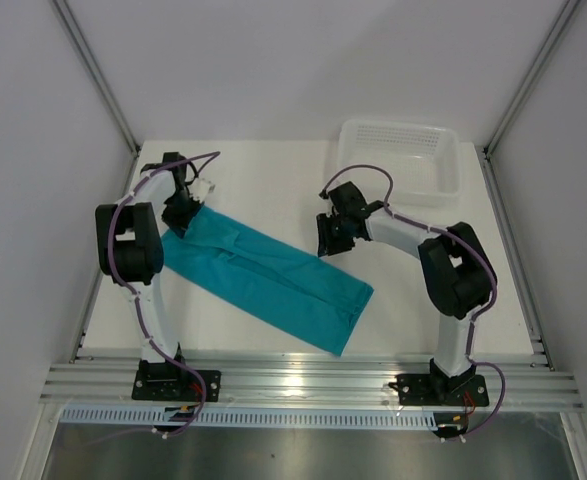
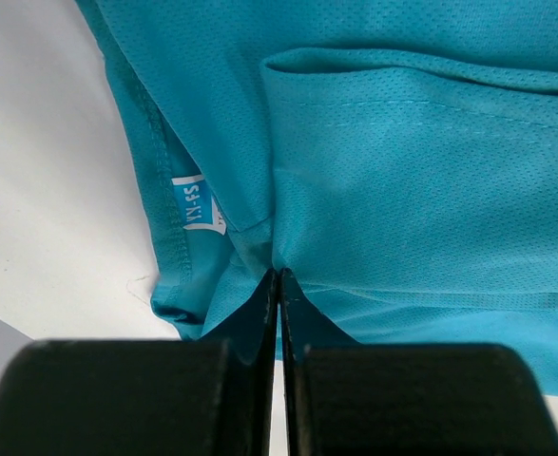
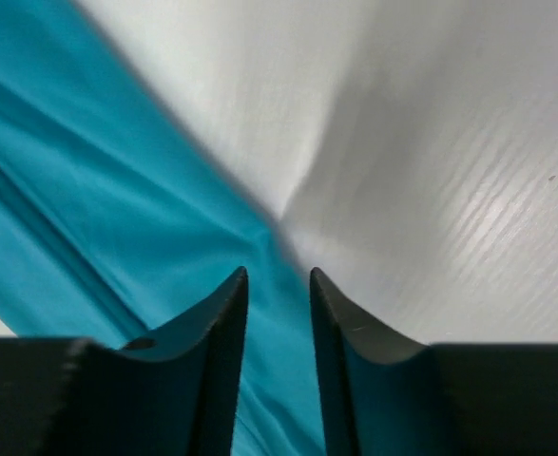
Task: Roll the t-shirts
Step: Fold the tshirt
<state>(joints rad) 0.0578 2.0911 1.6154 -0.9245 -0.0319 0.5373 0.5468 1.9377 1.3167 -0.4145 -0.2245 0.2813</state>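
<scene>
Lying diagonally across the surface, the teal t-shirt is folded into a long strip running from the left edge toward the near edge. Left pincer is clamped on the collar end right by the white label. Right pincer hangs over the strip's far edge, fingers slightly parted.

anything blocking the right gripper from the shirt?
Nothing visible does. The right gripper hangs open directly above the t-shirt, at its far edge. The basket sits apart, farther back on the right.
</scene>
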